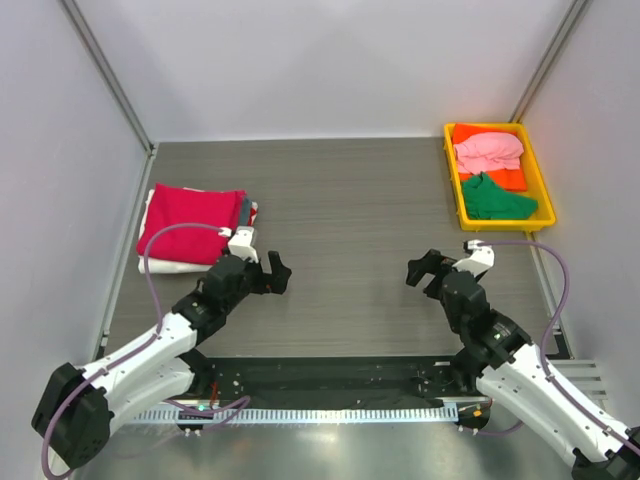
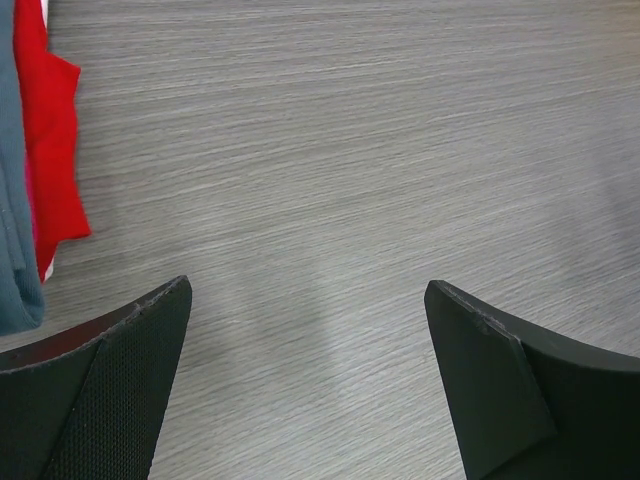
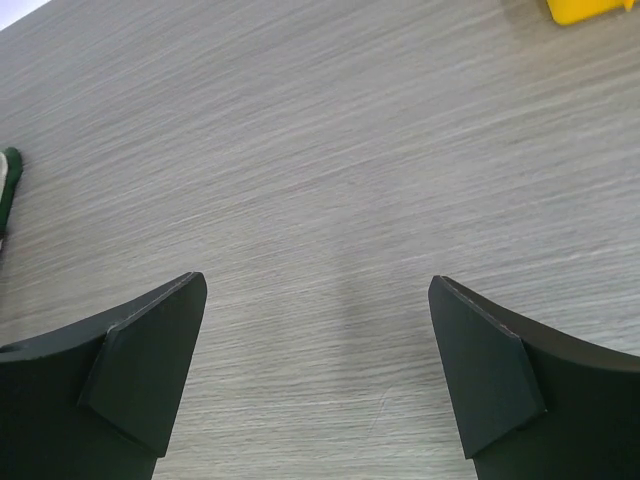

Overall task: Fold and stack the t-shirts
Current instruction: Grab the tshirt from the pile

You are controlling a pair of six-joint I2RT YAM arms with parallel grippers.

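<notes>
Hovering over the surface (image 1: 350, 220), left tool (image 1: 272, 272) and right tool (image 1: 424, 272) both have jaws apart, empty. Crimson shirt (image 1: 190, 220) lies folded, uppermost, at 10 o'clock; green shirt (image 1: 495, 198), nearest in the yellow tray (image 1: 452, 175), at 2 o'clock. Right tool should pinch green cloth alone, lifting clear of the rim.

Lab: bare white walls (image 1: 300, 60), test table (image 1: 350, 200)

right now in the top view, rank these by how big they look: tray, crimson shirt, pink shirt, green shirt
1. tray
2. crimson shirt, a little smaller
3. green shirt and pink shirt: both bunched up and too alike to rank
</notes>
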